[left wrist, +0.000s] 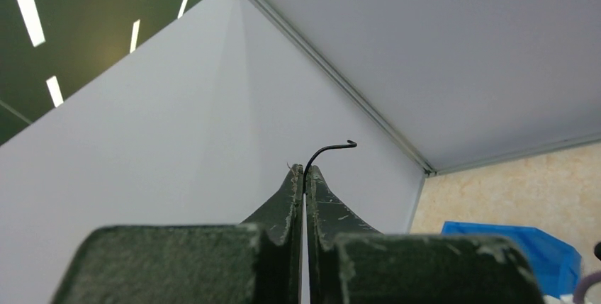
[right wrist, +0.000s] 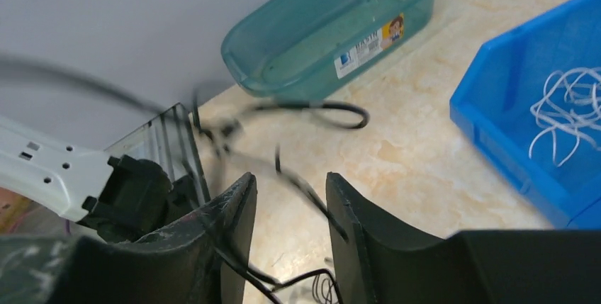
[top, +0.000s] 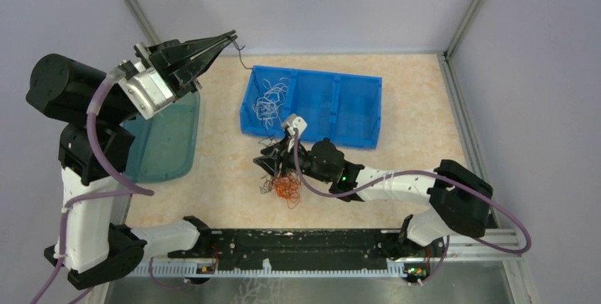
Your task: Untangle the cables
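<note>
Nearest me, a tangle point(top: 285, 185) of red-orange and black strands lies on the tabletop point(top: 212, 183), so I judge most of the sorting is left to do. My right fingers point(right wrist: 237, 219) are raised well above it and stand apart. Black strands cross the gap, but I see nothing pinched. Beyond, the blue bin point(top: 358, 137) has white strands point(top: 269, 95) in its left compartment, so that colour looks largely separated. Farthest, my left fingers point(left wrist: 289, 198) are pressed together on one black strand point(left wrist: 329, 149), raised near the bin's far-left corner.

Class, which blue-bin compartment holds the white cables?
The leftmost compartment, nearest the teal tray, holds the white cables; the other two look bare.
</note>
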`<state>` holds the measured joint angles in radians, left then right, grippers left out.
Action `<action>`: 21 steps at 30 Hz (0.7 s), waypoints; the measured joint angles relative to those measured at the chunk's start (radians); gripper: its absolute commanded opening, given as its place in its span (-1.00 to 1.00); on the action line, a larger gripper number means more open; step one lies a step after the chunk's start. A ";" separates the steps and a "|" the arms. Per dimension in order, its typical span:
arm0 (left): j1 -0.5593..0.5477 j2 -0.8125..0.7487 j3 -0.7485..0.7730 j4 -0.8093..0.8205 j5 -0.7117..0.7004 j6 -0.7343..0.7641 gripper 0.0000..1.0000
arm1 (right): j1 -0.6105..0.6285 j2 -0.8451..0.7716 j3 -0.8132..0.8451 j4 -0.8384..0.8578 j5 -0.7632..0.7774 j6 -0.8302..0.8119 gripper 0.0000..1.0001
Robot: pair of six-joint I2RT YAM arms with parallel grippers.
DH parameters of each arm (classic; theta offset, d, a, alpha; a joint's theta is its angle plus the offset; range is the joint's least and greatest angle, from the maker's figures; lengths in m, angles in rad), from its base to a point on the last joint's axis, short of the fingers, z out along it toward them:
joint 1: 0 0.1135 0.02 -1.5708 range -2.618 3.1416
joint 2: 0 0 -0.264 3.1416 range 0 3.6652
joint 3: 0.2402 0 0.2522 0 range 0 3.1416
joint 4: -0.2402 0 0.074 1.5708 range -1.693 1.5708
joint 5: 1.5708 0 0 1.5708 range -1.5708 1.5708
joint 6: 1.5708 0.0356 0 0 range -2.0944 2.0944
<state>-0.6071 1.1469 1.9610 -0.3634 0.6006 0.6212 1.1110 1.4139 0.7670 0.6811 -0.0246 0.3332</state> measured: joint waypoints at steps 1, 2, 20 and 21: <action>0.000 0.006 0.015 0.006 0.000 0.000 -0.95 | 0.000 0.009 -0.016 0.013 0.000 0.010 -0.20; 0.000 0.011 0.028 0.014 -0.001 0.001 -0.96 | 0.000 0.016 -0.030 0.026 0.000 0.020 -0.21; 0.000 0.067 0.159 0.291 -0.065 0.117 -1.00 | -0.001 0.087 -0.209 0.202 0.031 0.148 -0.40; 0.000 0.070 0.160 0.316 -0.071 0.135 -1.00 | -0.001 0.087 -0.218 0.210 0.032 0.152 -0.39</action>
<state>-0.6067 1.2171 2.1208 -0.0475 0.5293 0.7559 1.1103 1.5005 0.5491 0.8913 0.0078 0.4854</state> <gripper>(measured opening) 0.006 0.305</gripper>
